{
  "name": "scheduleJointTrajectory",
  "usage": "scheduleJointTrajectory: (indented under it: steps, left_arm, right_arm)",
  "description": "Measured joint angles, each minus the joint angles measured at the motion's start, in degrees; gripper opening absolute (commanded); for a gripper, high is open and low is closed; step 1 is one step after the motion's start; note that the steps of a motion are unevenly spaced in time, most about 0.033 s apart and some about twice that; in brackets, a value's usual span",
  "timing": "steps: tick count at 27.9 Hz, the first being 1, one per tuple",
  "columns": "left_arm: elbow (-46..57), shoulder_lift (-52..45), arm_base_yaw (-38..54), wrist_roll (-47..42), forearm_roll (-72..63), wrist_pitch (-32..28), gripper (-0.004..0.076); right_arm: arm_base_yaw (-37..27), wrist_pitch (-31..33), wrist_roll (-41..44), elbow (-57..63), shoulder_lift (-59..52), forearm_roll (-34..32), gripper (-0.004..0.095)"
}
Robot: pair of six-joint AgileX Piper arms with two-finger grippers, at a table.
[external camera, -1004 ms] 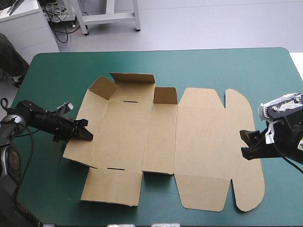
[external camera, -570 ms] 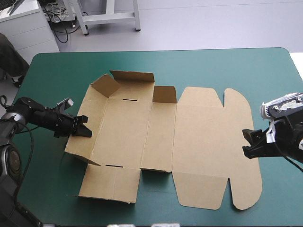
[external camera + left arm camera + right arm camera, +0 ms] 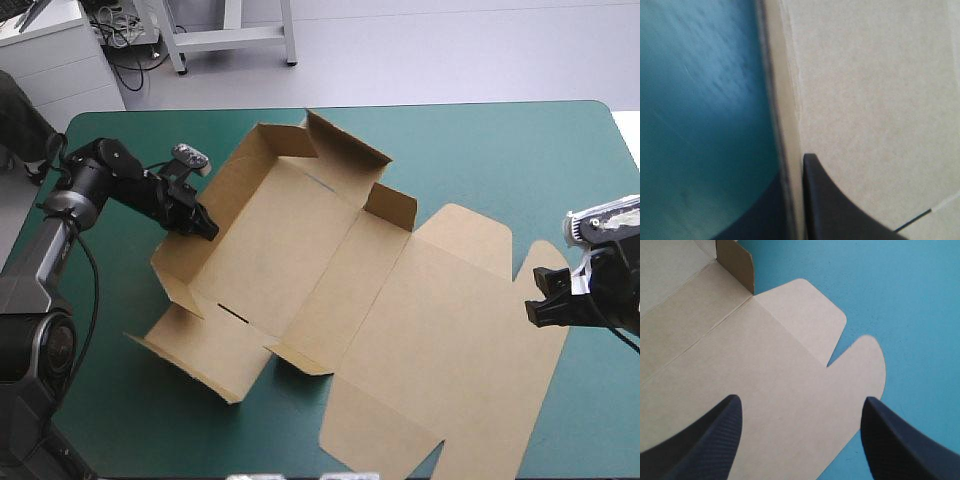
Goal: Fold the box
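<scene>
Whereas it lay square to the teal-green surface (image 3: 500, 150) just before, the flat brown cardboard box (image 3: 330, 290) now sits swung slantwise, its left wall raised, so the wall-folding seems begun. The black-finned left gripper (image 3: 205, 225) reaches in low, clamped on that wall's edge. The right gripper (image 3: 545, 300) hovers spread wide by the rounded lid flap (image 3: 862, 370), grasping nothing.

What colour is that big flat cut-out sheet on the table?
Brown; the box shows best in the high view.

Black left claw (image 3: 207, 229), black right claw (image 3: 537, 298), grey left arm (image 3: 42, 262)
</scene>
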Motion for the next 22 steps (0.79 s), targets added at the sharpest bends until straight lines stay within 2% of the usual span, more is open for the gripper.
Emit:
scheduleJointTrajectory:
  steps: [5,8,12,14,18,22]
  left_arm:
    - [-11.29,1.30,-7.55,8.14,10.31,-7.58,-0.0031]
    - [-16.34,3.61,-11.36,15.05,14.20,-8.56,-0.0032]
    - [-19.66,6.08,-17.09,22.77,16.80,-11.53,-0.0032]
    - [-19.94,6.70,-20.12,25.64,18.02,-15.66,-0.0032]
    - [-20.00,6.90,-25.04,26.20,21.08,-21.46,-0.0033]
    - [-20.00,6.07,-28.58,21.21,25.78,-23.84,-0.0033]
  right_arm:
    - [0.00,-0.37,0.35,0.00,0.00,-0.34,0.0616]
    - [0.00,-1.47,0.79,0.00,0.05,-0.40,0.0616]
    - [0.00,-2.53,2.30,0.00,0.86,-1.26,0.0616]
    - [0.00,-2.65,4.11,0.00,1.74,-2.70,0.0616]
    - [0.00,-3.07,7.38,0.00,3.26,-7.10,0.0616]
    - [0.00,-4.64,10.53,0.00,4.18,-11.75,0.0616]
